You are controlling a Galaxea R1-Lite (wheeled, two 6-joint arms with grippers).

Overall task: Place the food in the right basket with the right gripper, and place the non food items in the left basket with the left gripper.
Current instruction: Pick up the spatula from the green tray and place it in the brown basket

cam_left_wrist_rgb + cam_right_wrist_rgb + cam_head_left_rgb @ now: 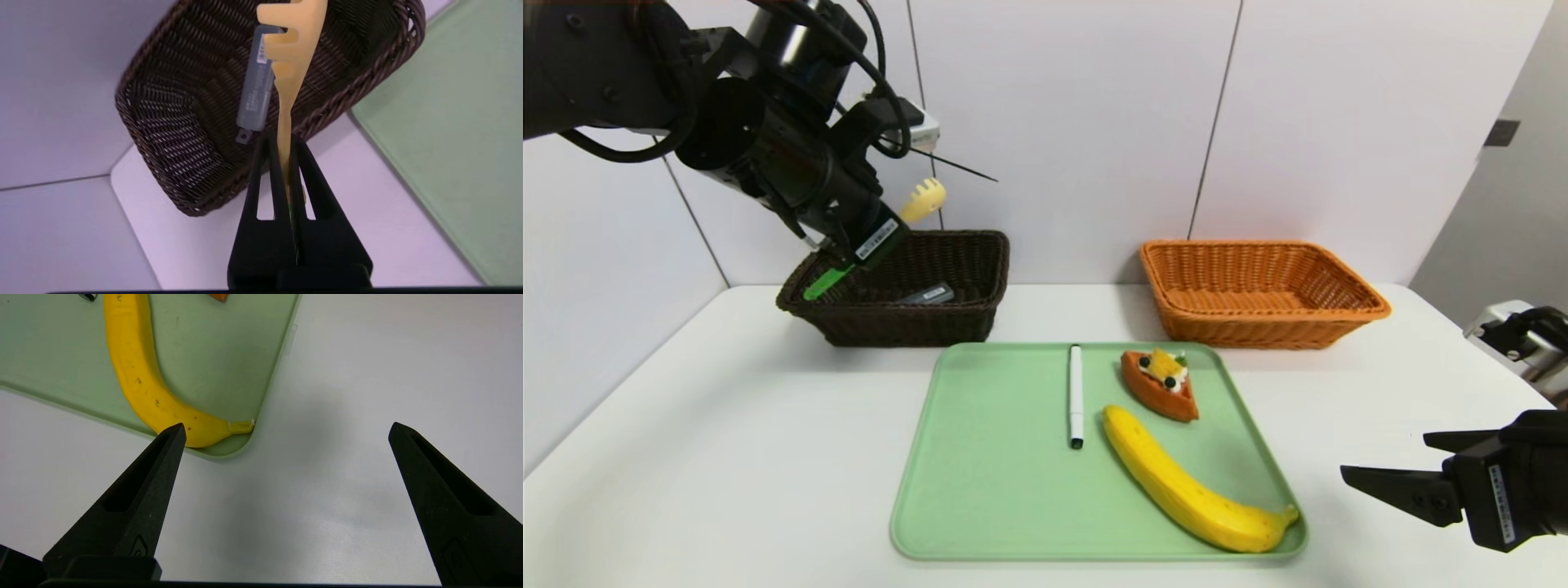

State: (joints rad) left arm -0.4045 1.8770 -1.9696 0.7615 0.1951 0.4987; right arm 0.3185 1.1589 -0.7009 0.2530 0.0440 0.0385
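White table — left end effector [282,141] clenched on spork [291,61] | right end effector [286,430] spread wide, empty

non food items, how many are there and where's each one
3. The grey case lies in the dark basket, the spork is held by the left gripper above that basket, and the marker lies on the tray.

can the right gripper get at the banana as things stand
Probably yes. The right gripper hangs open over bare table just off the tray corner, and the banana lies uncovered near that edge, with nothing between them. The left gripper is far off, holding the spork.
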